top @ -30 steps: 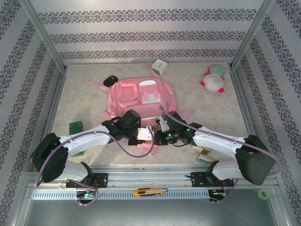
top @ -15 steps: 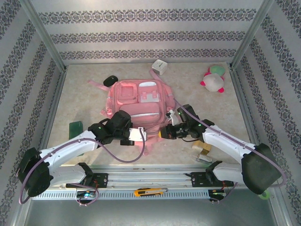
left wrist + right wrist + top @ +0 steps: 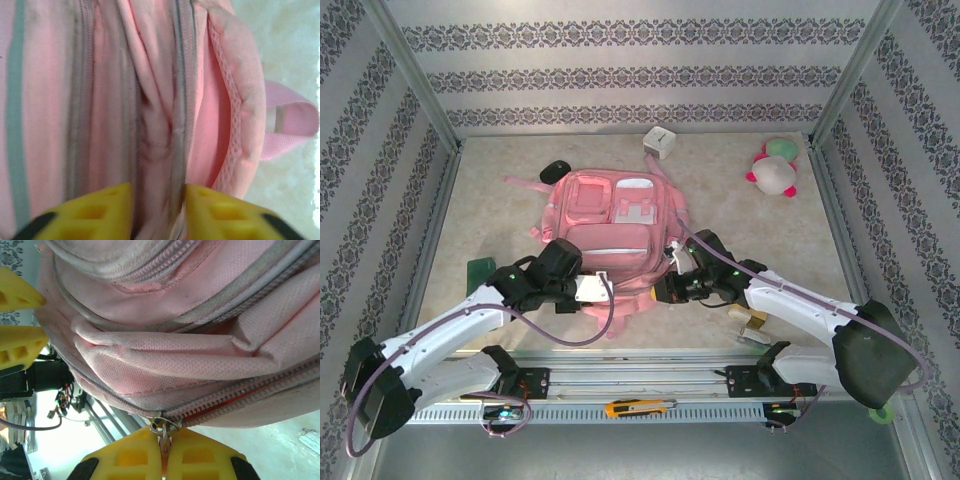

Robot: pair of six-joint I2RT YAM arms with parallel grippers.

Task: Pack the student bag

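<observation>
From above, the student bag (image 3: 615, 215) lies flat on the counter (image 3: 750, 230). Its near edge sits between the left hand (image 3: 592, 291) and the right hand (image 3: 667, 287). A second ago that end was bunched up under both arms. It is now spread out, and the left hand has drawn away to its own side.

The left wrist camera shows the left hand (image 3: 158, 212) parted narrowly, with a fold of the student bag (image 3: 100, 100) running between its fingers.

The right wrist camera shows the right hand (image 3: 163, 457) pinching the zip pull (image 3: 162, 429), with the student bag (image 3: 200, 355) just beyond its fingertips.
</observation>
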